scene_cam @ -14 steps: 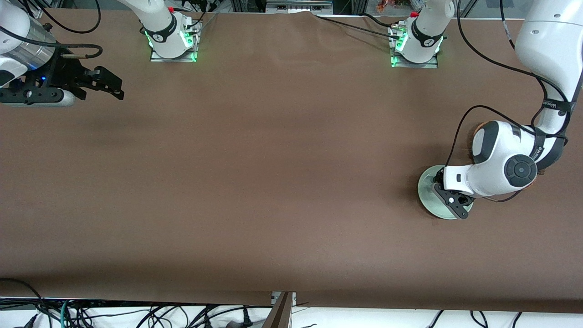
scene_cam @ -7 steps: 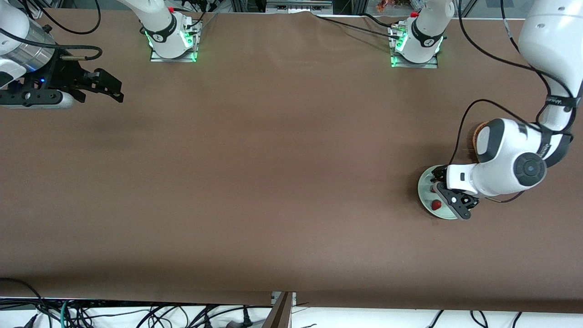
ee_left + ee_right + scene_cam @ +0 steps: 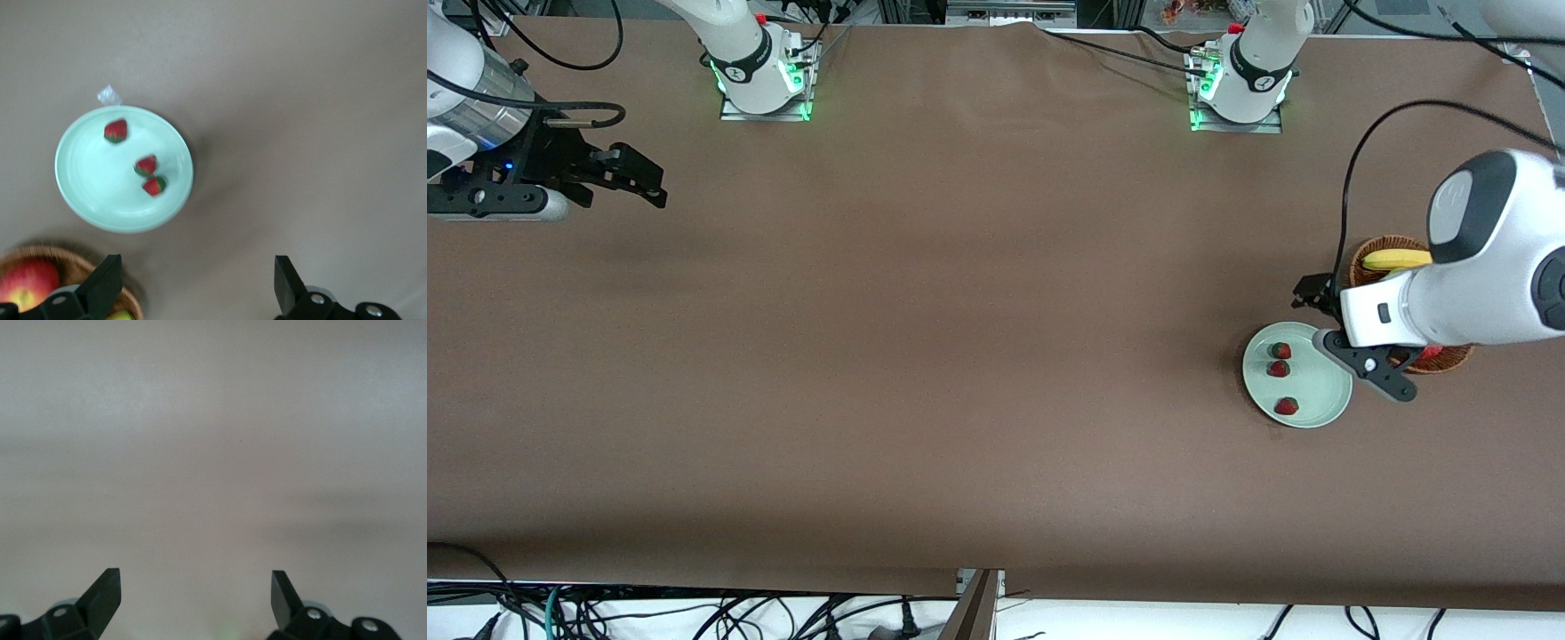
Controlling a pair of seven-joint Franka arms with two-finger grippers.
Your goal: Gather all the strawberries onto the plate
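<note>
- The left tool (image 3: pixel 1352 342) has lifted off the plate (image 3: pixel 1325 411) and hangs released over its rim by the basket (image 3: pixel 1449 359) — all three strawberries (image 3: pixel 1280 368) now lie in the plate, so collecting looks finished.
- The left wrist view shows an apple (image 3: pixel 27 281) in the basket; the front view shows a banana (image 3: pixel 1394 259).
- The right tool (image 3: pixel 636 173) waits released over the desk (image 3: pixel 960 356) at its own end.

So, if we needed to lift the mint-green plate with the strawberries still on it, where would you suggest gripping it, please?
I'd pinch the plate at its raised rim, probably the bare stretch toward the front camera, coming down from above. The dish is shallow and lies flat, so only the rim offers a hold. Two of the three strawberries sit away from that edge, and the basket crowds the rim near the open left gripper.
</note>
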